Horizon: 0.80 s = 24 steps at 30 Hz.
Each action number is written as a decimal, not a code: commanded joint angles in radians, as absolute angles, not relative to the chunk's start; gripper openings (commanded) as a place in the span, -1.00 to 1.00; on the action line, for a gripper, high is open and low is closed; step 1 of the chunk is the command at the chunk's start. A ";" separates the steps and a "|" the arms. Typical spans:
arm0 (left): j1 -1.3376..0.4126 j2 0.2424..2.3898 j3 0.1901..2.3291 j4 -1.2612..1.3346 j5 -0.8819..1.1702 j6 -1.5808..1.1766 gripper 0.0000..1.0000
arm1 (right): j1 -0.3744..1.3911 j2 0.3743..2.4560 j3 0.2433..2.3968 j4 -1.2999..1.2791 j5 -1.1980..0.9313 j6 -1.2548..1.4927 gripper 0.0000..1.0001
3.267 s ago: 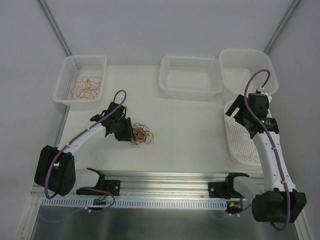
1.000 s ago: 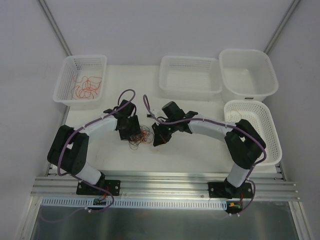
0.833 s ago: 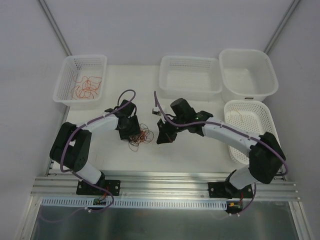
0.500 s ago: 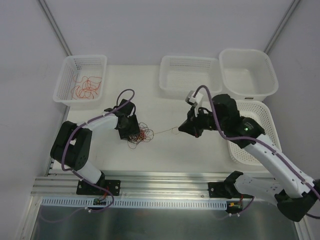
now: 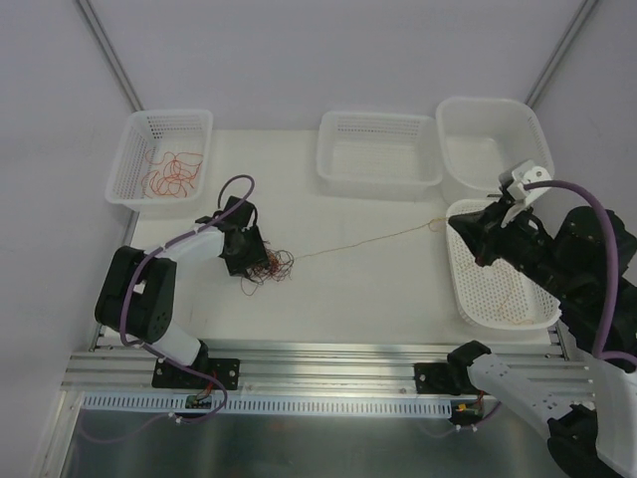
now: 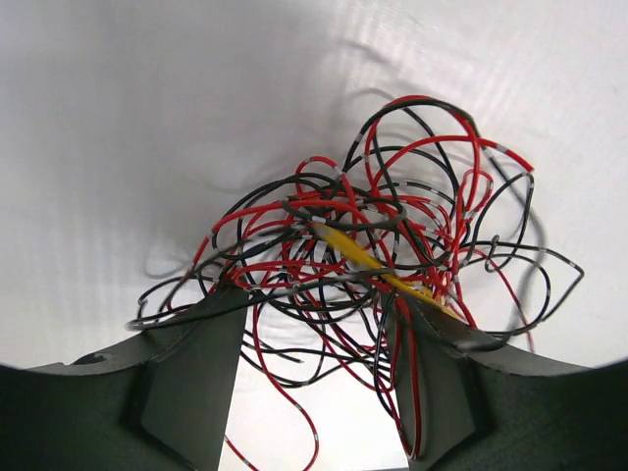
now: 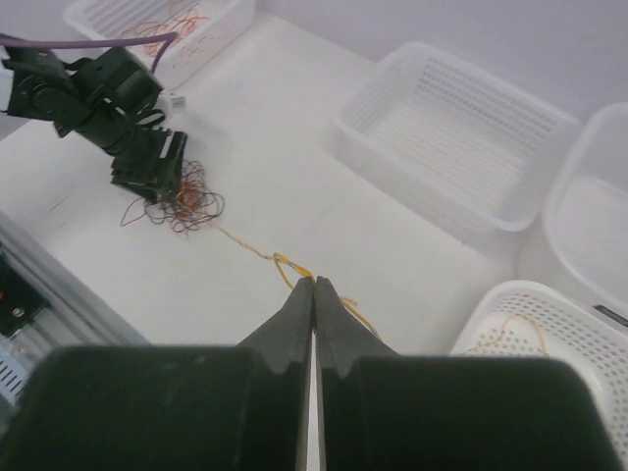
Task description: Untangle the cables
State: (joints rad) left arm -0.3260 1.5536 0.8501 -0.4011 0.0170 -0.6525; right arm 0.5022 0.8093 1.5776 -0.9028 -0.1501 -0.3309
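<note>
The cables form a tangle [image 5: 269,267] of red, black and orange strands left of the table's middle. My left gripper [image 5: 246,257] stands over its left side. In the left wrist view the tangle [image 6: 392,235] lies between and across the left gripper's [image 6: 319,304] spread fingers, which stand apart without pinching. One yellow cable [image 5: 368,239] runs taut from the tangle to my right gripper [image 5: 456,228] at the right basket's edge. The right gripper [image 7: 314,283] is shut on that yellow cable [image 7: 250,250], raised above the table.
A white basket [image 5: 169,116] at the back left holds orange cables [image 5: 171,174]. An empty basket [image 5: 378,118] sits at back centre, a deep tub [image 5: 493,104] at back right. The flat basket [image 5: 503,324] on the right holds a yellow strand [image 5: 513,299].
My right arm has swung from the tangle over to the right basket, drawing the yellow cable out taut. The left gripper has stayed on the tangle, shifting slightly left.
</note>
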 commanded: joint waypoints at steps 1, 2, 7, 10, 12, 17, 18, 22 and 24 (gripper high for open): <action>-0.285 1.531 0.819 -0.442 -0.074 -0.612 0.15 | 0.492 0.801 1.667 -0.956 0.038 -0.360 -0.99; -0.269 1.520 0.821 -0.445 -0.077 -0.603 0.15 | 0.492 0.802 1.680 -0.968 0.058 -0.362 -0.99; -0.218 1.480 0.841 -0.462 -0.109 -0.578 0.16 | 0.491 0.795 1.733 -0.991 0.179 -0.351 -0.99; -0.180 1.483 0.870 -0.483 -0.146 -0.568 0.18 | 0.491 0.778 1.755 -0.986 0.244 -0.348 -0.99; -0.140 1.506 0.900 -0.501 -0.166 -0.558 0.18 | 0.491 0.769 1.770 -0.988 0.271 -0.350 -0.99; -0.065 1.586 0.968 -0.526 -0.204 -0.540 0.18 | 0.492 0.753 1.793 -1.002 0.293 -0.367 -0.99; -0.042 1.595 0.992 -0.531 -0.206 -0.538 0.18 | 0.492 0.750 1.793 -1.006 0.304 -0.368 -0.99; -0.009 1.632 1.046 -0.545 -0.199 -0.528 0.18 | 0.492 0.742 1.792 -1.028 0.307 -0.377 -0.99; -0.009 1.632 1.061 -0.546 -0.192 -0.522 0.18 | 0.494 0.741 1.769 -1.032 0.289 -0.376 -0.99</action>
